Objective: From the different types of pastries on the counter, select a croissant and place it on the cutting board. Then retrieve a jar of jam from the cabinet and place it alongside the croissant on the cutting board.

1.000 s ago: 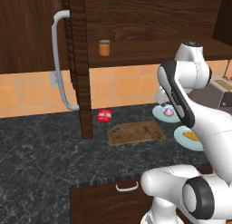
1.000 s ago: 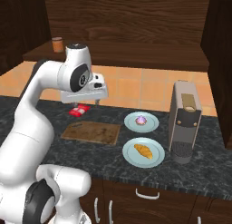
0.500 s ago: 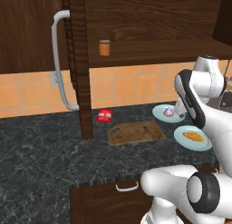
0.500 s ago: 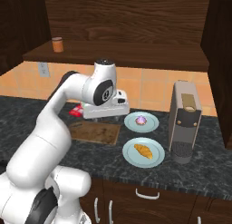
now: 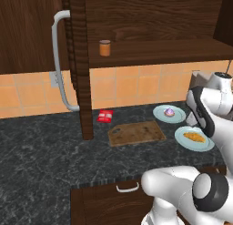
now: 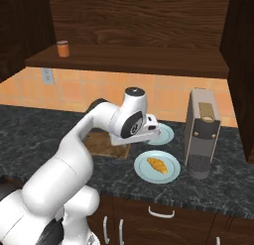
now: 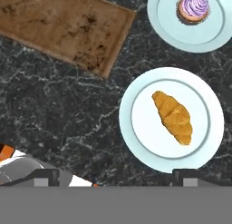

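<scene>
End effector: my end effector (image 7: 116,175) hangs above the tabletop (image 7: 54,109) with its fingers spread wide and nothing between them, looking down on the croissant.
Croissant: the croissant (image 7: 172,117) lies diagonally on the nearer pale-blue plate (image 7: 140,141), untouched; I also see it on that plate in the right base view (image 6: 157,165).
Cutting board: the cutting board (image 7: 63,28) is bare and sits just beside that plate, not touching it.
Other pastry: the purple-topped cupcake (image 7: 193,6) stands on the second plate (image 7: 163,19), near the first.
Jam jar: the jar (image 5: 105,48) stands on the open cabinet shelf (image 5: 154,53), well apart from the board.
Risk one: I judge the fingers are not yet lined up across the croissant's narrow width; closing along its length could squeeze it out sideways.
Risk two: coming down too low could strike the plate rim and skid the plate on the smooth stone.
Risk three: the coffee machine (image 6: 201,140) stands close beside the plate, so a wide swing could clip it.
Surface: black marbled stone, orange tiled wall behind.
Room: dark wood cabinets, door swung open with a curved grey handle (image 5: 61,64).
</scene>
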